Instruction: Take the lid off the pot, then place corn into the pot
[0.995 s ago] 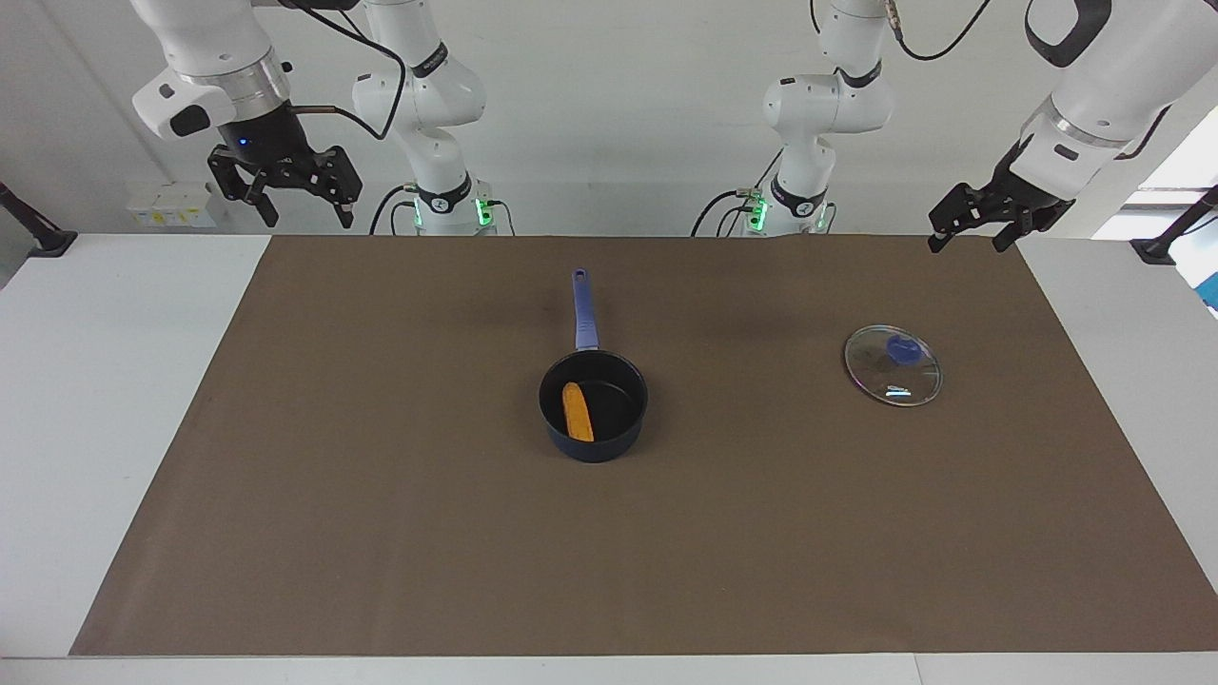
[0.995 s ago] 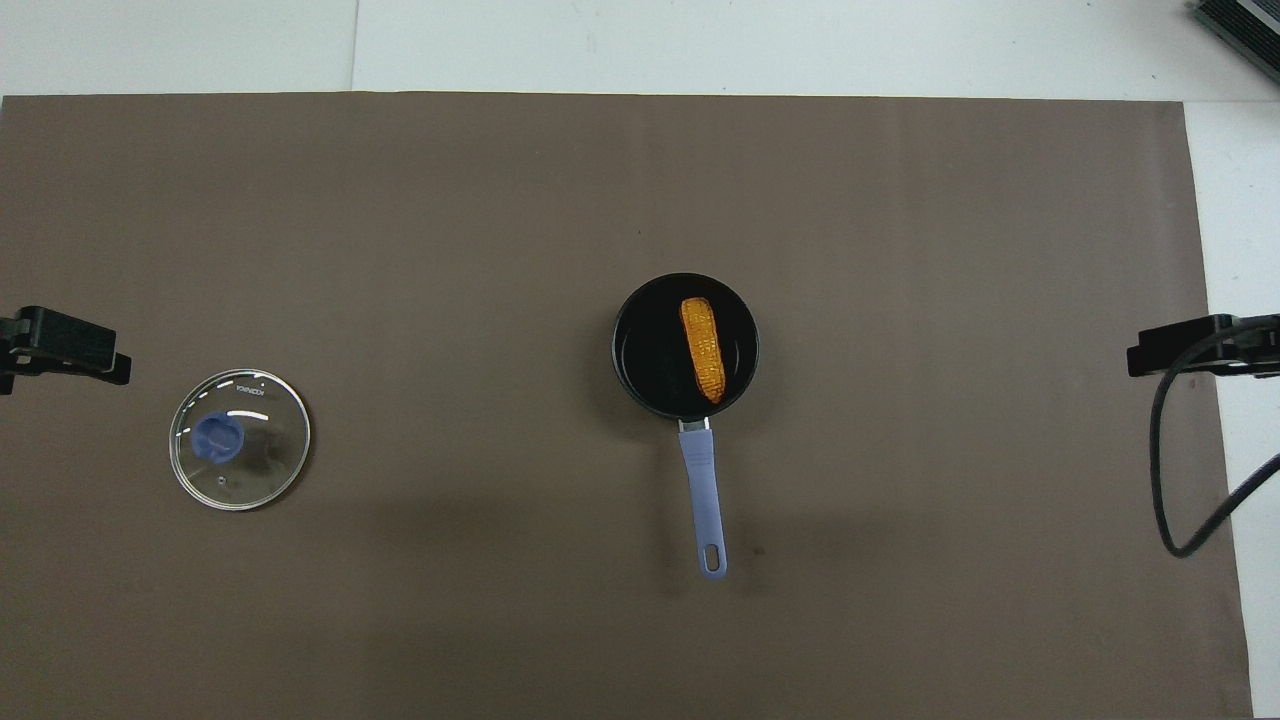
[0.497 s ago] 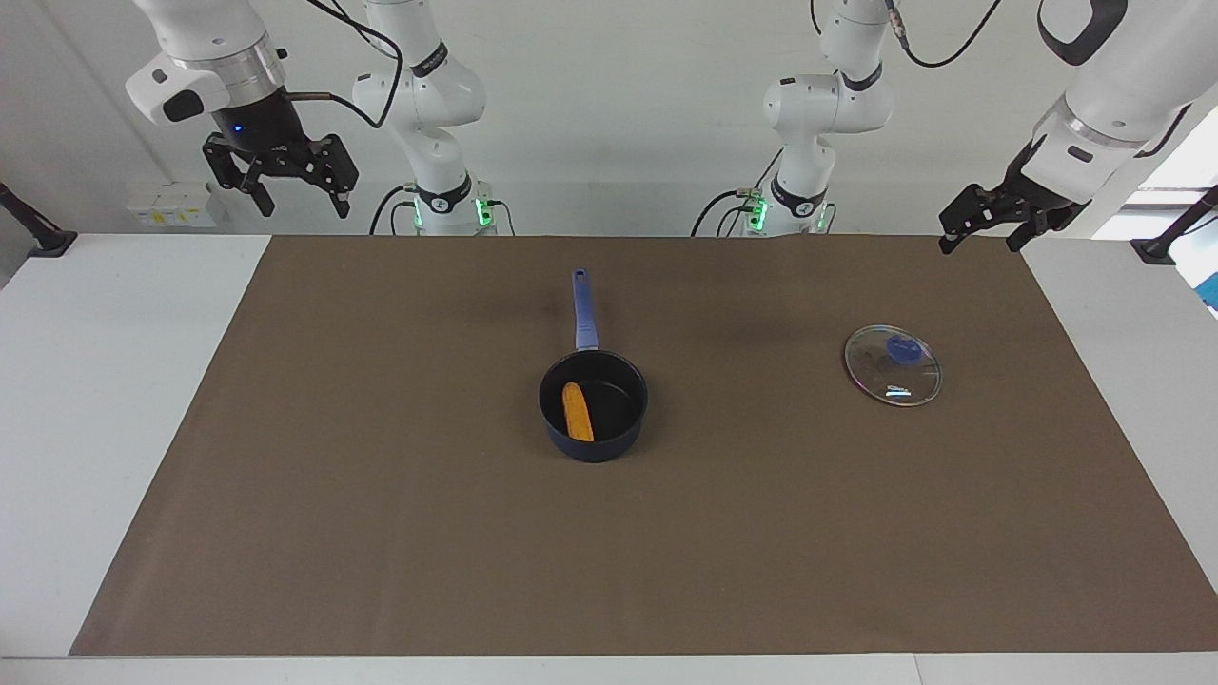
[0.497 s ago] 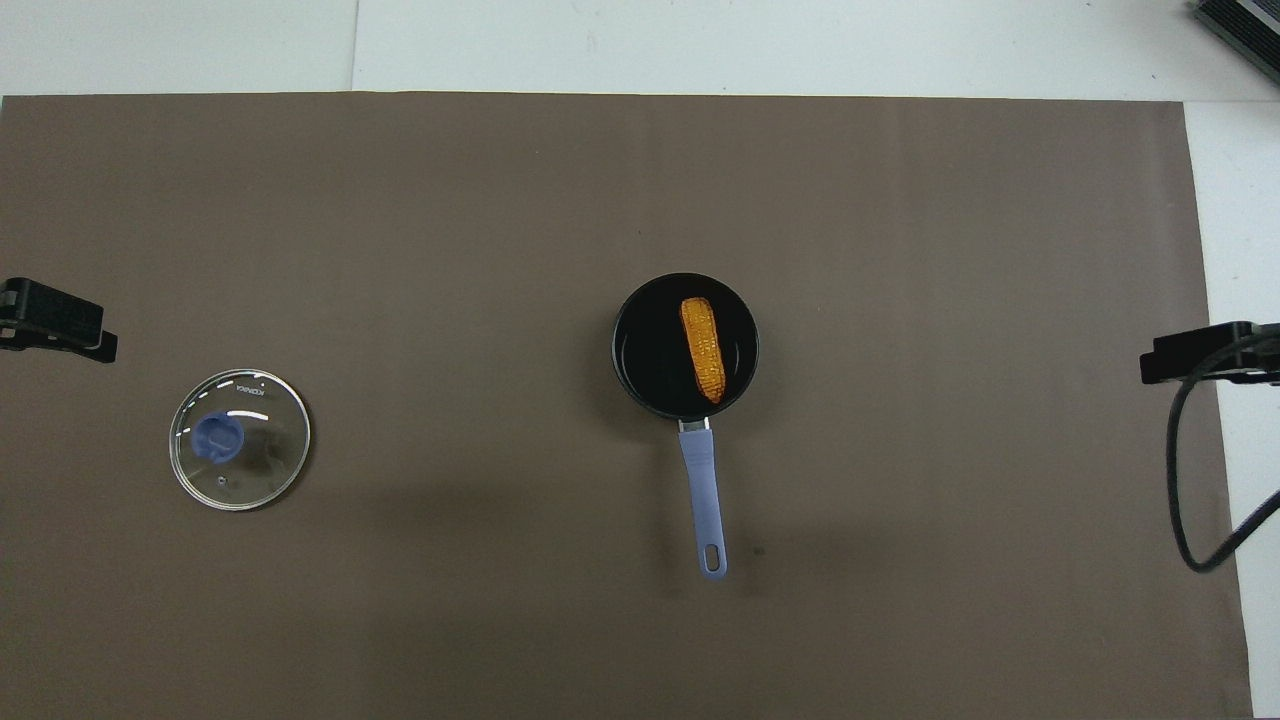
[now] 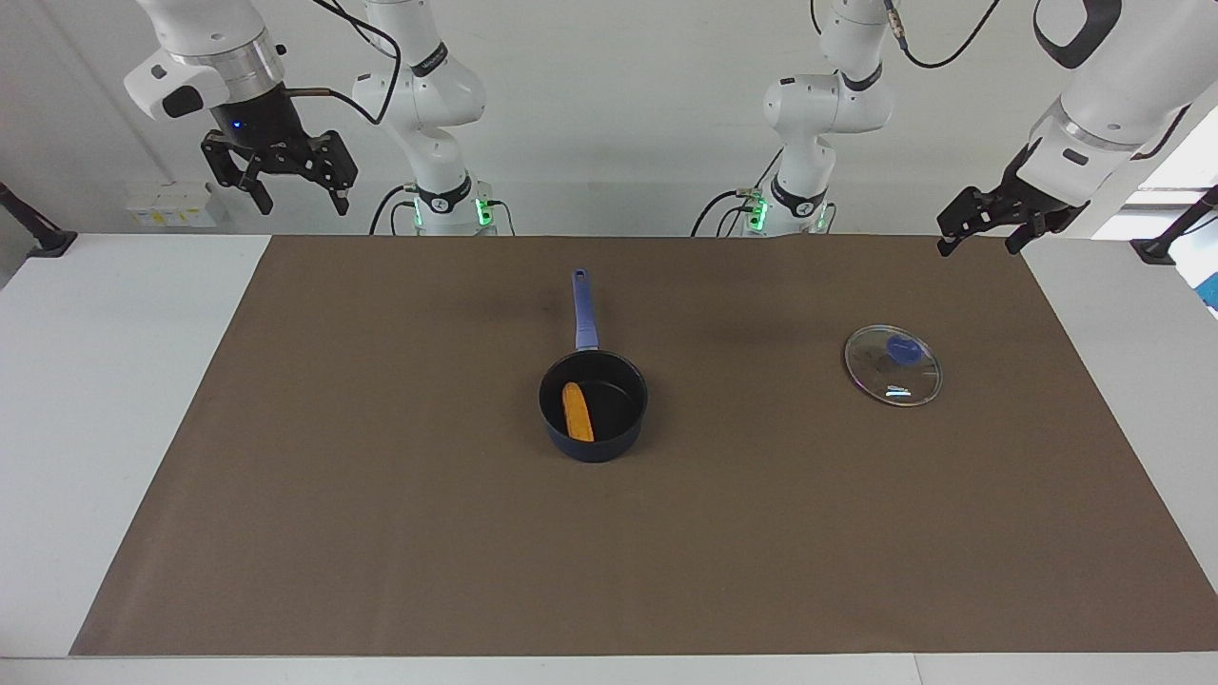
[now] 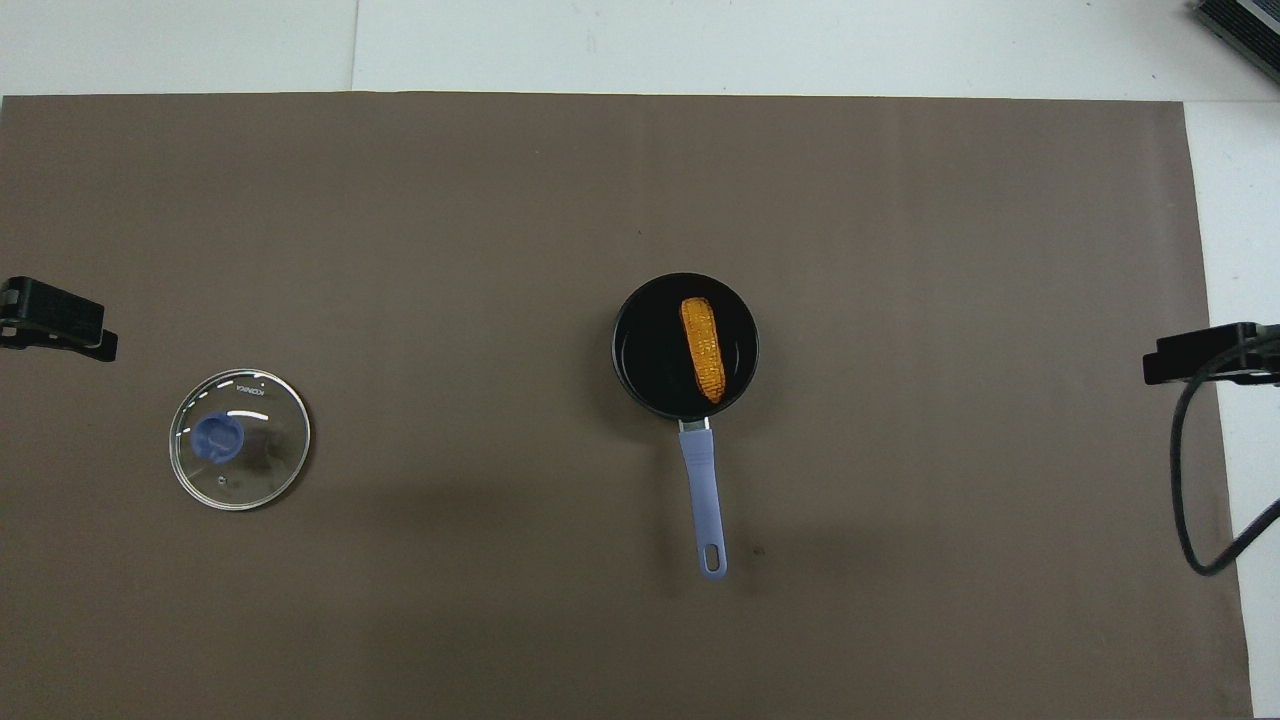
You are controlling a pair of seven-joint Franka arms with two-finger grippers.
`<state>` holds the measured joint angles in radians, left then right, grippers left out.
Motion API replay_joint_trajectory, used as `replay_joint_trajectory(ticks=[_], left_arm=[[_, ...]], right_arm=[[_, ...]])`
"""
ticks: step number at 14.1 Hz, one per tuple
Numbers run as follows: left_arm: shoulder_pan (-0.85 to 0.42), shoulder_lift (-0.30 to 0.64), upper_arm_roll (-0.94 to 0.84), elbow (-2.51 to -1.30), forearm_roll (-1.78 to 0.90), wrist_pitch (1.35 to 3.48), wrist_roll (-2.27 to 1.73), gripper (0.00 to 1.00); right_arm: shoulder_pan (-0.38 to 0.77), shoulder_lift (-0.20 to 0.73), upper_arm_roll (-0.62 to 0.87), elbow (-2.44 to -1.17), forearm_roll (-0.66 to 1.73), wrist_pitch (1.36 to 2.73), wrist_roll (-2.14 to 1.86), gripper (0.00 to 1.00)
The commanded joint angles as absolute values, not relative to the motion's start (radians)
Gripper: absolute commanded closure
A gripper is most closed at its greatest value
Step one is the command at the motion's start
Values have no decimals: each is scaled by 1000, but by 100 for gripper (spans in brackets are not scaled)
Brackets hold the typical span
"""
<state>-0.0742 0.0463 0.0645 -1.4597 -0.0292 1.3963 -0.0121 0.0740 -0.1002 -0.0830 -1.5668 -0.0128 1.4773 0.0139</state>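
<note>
1. The right gripper (image 5: 290,195) hung in the air over the mat's (image 5: 381,533) edge at the right arm's end, well apart from the pot; its fingers stood spread and held nothing. The arm looked to be waiting.
2. The left gripper (image 5: 980,228) hung over the mat's edge at the left arm's end, farther from the robots than the lid; its fingers were spread and empty.
3. The pot (image 5: 593,406) stood mid-mat, its handle pointing toward the robots. It looked stiff and fairly light; the long handle was the likely place to hold it.
4. The corn (image 5: 577,412) lay inside the pot, so the task looked done. It seemed light, firm and ridged, best pinched across its middle.
5. The lid (image 5: 893,365) lay flat on the mat, well apart from the pot toward the left arm's end. Glass, so likely fragile and slippery; the knob was the place to grip.
6. Count: one pot, one lid, one corn cob, two grippers.
</note>
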Motion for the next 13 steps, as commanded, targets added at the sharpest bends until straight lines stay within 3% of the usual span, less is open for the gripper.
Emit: replay_joint_trajectory(ticks=[1, 13], left_arm=[[-87, 20, 67, -1494, -14, 1417, -28, 0], [-87, 12, 67, -1509, -14, 1424, -29, 0]], right_arm=[[61, -118, -78, -1582, -14, 1465, -18, 0], [61, -118, -78, -1582, -12, 1463, -18, 0]])
